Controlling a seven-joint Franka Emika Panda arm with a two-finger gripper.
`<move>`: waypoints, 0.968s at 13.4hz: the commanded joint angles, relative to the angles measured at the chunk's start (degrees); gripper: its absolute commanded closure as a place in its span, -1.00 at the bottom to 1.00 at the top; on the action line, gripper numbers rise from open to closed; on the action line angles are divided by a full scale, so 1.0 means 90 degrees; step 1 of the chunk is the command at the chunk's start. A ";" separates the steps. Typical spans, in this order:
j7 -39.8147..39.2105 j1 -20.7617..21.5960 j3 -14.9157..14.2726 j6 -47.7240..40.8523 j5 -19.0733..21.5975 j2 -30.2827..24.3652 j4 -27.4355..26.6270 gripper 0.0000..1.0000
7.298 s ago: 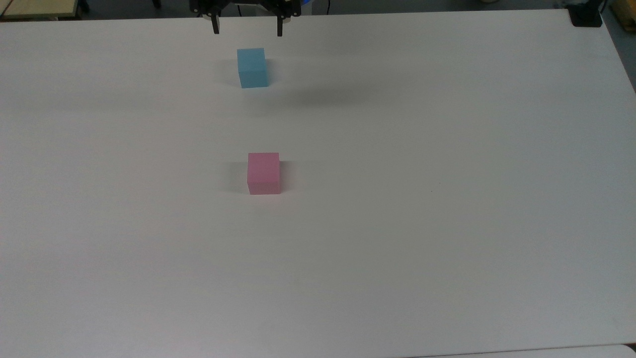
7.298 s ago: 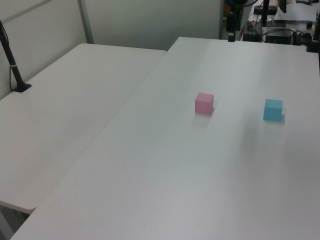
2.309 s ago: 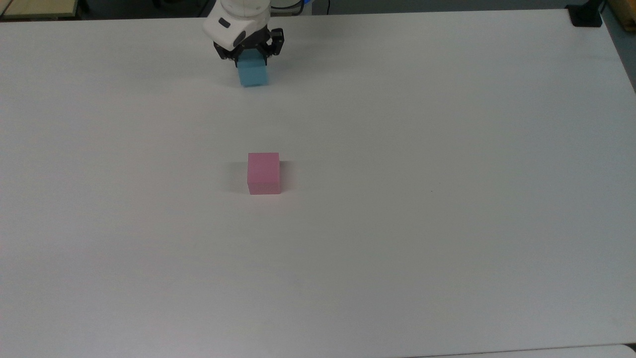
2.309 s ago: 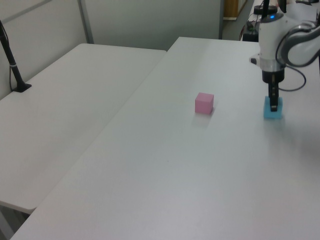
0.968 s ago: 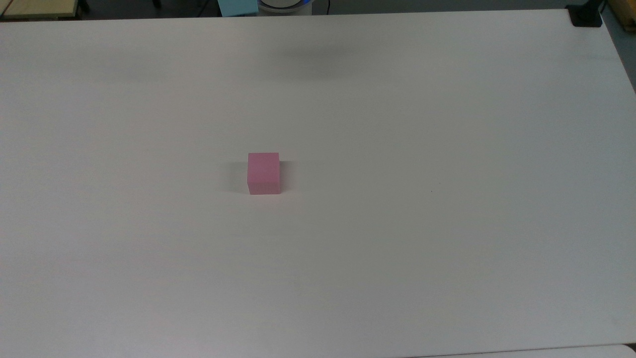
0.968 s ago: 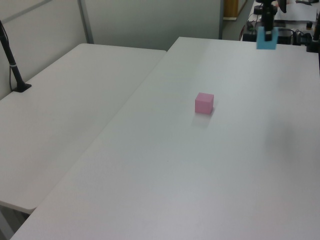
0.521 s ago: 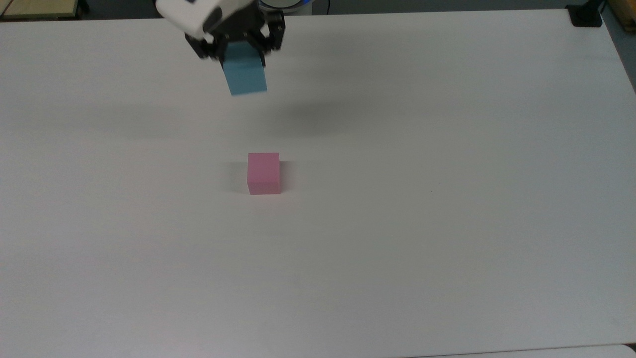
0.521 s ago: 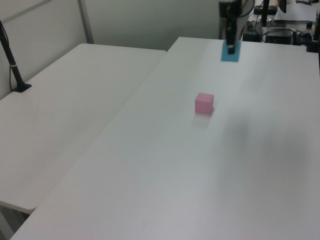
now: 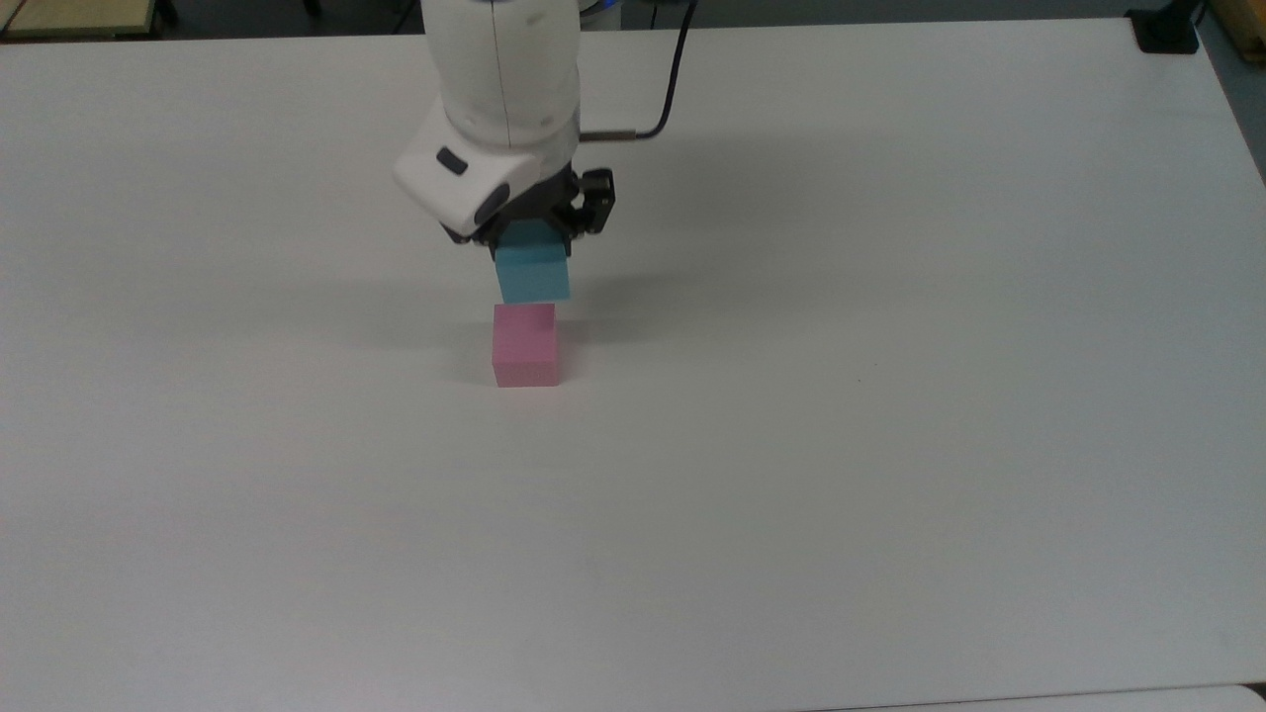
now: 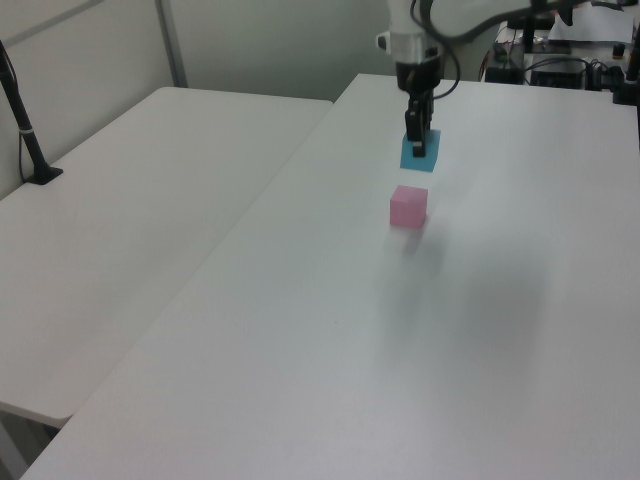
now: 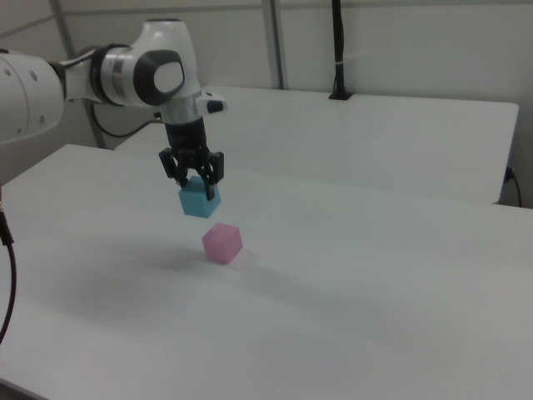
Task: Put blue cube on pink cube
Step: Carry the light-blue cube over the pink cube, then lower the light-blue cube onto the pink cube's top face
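1. The pink cube (image 9: 525,344) sits alone on the white counter (image 9: 890,445), flat on one face, matte and plain, in the same spot as a moment ago.
2. Just above and slightly behind it hangs the blue cube (image 9: 532,273), light sky-blue, level and about the same size, not touching the pink one.
3. The end effector (image 9: 529,245) is closed on the blue cube's sides. Half a second ago it was well short of the pink cube; now it is nearly overhead, so lowering and release likely come next.
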 commanded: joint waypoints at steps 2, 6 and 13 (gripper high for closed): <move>0.0297 0.0052 -0.0055 0.0424 -0.0160 0.0513 0.0163 0.28; 0.0551 0.0052 -0.0055 0.0541 -0.0238 0.0611 0.0105 0.23; 0.0570 0.0042 -0.0064 0.0648 -0.0424 0.0738 0.0114 -0.29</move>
